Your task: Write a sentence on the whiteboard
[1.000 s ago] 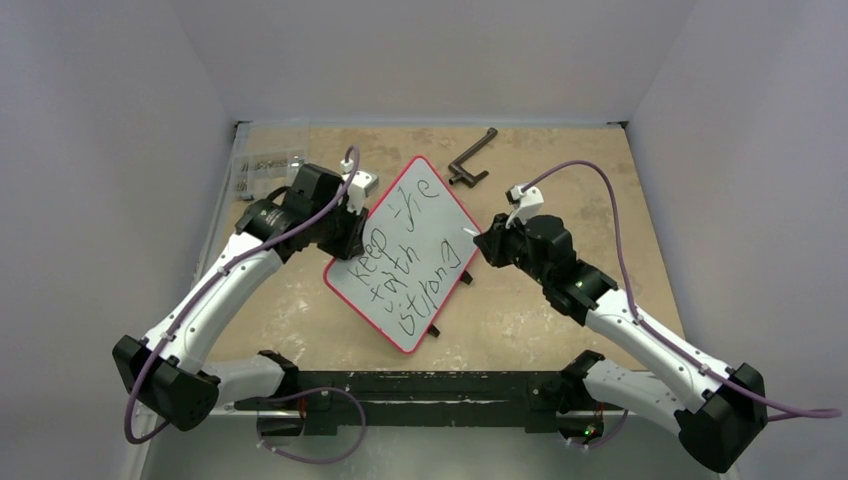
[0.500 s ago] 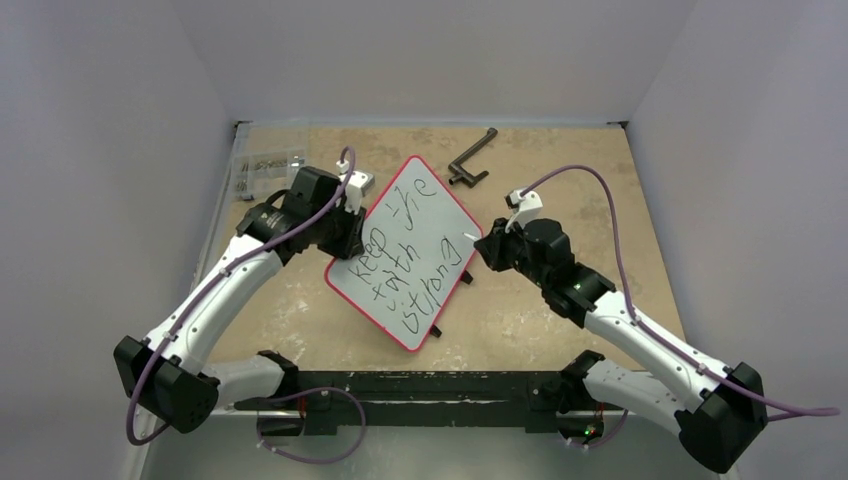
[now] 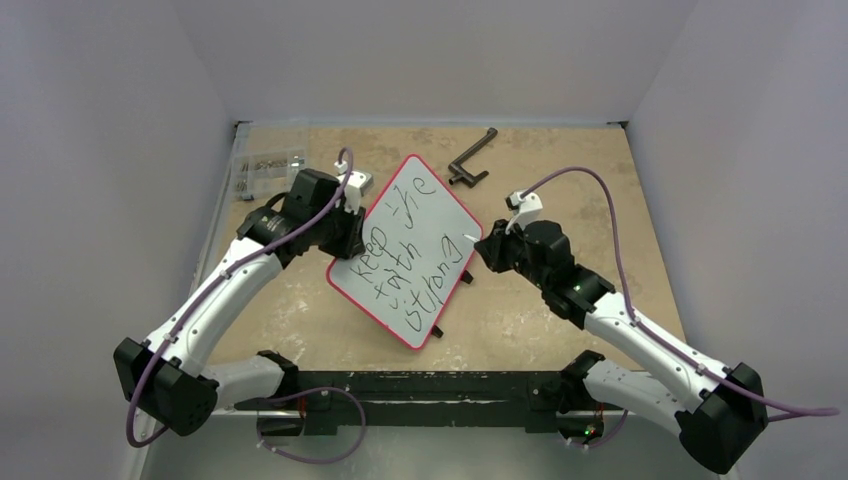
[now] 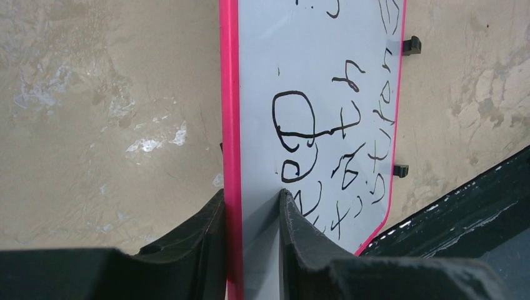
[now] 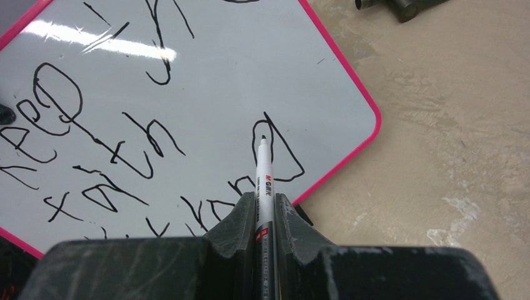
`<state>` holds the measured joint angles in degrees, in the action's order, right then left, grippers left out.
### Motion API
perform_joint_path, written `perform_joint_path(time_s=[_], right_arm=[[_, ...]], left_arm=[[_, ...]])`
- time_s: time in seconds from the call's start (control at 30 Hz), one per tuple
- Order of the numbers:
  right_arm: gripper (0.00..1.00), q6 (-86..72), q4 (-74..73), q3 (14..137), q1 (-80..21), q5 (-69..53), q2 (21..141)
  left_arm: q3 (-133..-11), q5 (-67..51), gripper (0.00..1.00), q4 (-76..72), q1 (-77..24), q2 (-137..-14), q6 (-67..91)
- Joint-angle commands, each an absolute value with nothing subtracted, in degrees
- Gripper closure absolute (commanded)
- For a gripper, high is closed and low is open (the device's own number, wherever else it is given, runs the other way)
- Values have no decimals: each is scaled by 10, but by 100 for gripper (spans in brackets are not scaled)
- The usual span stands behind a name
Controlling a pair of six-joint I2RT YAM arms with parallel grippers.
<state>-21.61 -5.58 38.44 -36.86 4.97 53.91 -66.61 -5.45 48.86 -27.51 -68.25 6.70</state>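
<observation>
While pinching the red rim of the whiteboard (image 4: 312,94) in the left gripper (image 4: 251,199), holds the marker (image 5: 263,172) clamped in the right gripper (image 5: 259,201), tip over the final "g" of the sentence (image 3: 405,262). Lies slanted at the middle of the table (image 3: 560,160), barely shifted from a second ago, right wrist drawn slightly toward the near edge. Reads whole in three lines, so likely leaves nothing to write.

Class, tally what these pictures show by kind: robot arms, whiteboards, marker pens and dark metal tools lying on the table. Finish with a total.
Robot arms: 2, the left arm and the right arm
Whiteboards: 1, the whiteboard
Marker pens: 1, the marker
Dark metal tools: 1, the bent tool
Total: 5
</observation>
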Motion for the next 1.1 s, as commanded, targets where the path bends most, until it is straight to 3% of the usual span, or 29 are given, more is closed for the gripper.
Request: perform_joint_path(time_s=[0.0, 0.23, 0.4, 0.5, 1.07], right_arm=[[100, -219, -38, 379, -371, 54, 528], [100, -221, -32, 376, -371, 48, 529], [100, -202, 47, 365, -371, -36, 533], [100, -200, 90, 388, -371, -102, 555], [100, -214, 165, 553, -389, -180, 753]], left_arm=[[-628, 34, 78, 536, -281, -694, 26], [-619, 44, 75, 539, -282, -689, 35], [-616, 52, 91, 539, -282, -687, 37], [-616, 53, 95, 538, -282, -689, 36], [-617, 54, 99, 536, -281, -686, 33]])
